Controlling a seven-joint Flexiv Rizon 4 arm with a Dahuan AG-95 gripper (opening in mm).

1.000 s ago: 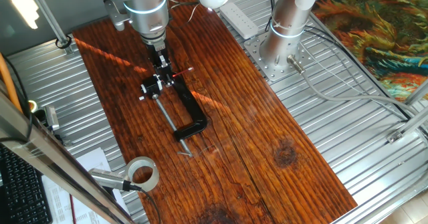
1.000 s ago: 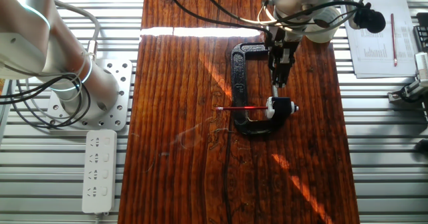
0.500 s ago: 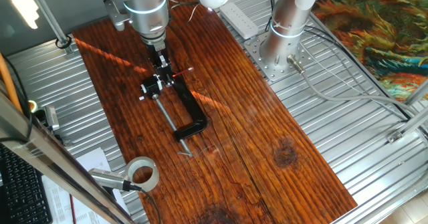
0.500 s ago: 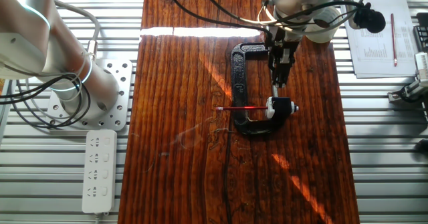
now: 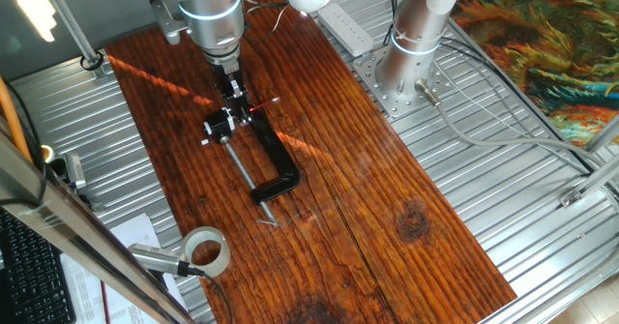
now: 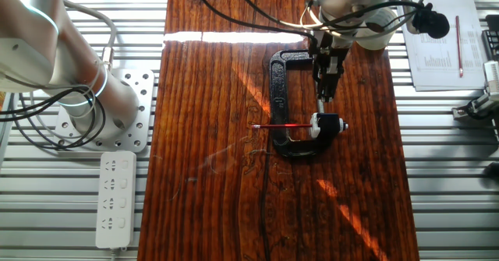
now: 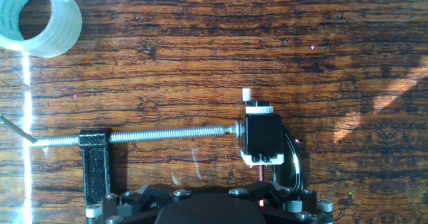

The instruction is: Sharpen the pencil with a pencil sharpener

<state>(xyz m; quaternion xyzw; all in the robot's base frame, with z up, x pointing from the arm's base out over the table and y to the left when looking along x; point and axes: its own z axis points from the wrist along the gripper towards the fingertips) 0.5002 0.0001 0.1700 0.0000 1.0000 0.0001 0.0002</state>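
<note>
The red pencil (image 6: 282,127) is held up off the wooden board, its right end in the small black-and-white sharpener (image 6: 328,125). The sharpener sits in the jaw of a black C-clamp (image 6: 277,89). My gripper (image 6: 321,97) hangs just above and behind the sharpener, apart from the pencil, its fingers wide open with nothing between them. In one fixed view the gripper (image 5: 236,102) is above the sharpener (image 5: 222,127) and the pencil (image 5: 264,103) points right. The hand view shows the sharpener (image 7: 261,138), the clamp's screw rod (image 7: 167,136) and a sliver of pencil (image 7: 259,174); parts of my fingers show along its bottom edge.
A tape roll (image 5: 205,251) lies near the board's front left corner and shows in the hand view (image 7: 40,17). A second arm's base (image 6: 101,105) and a power strip (image 6: 115,199) stand off the board. Cables (image 6: 234,0) lie at the board's far end.
</note>
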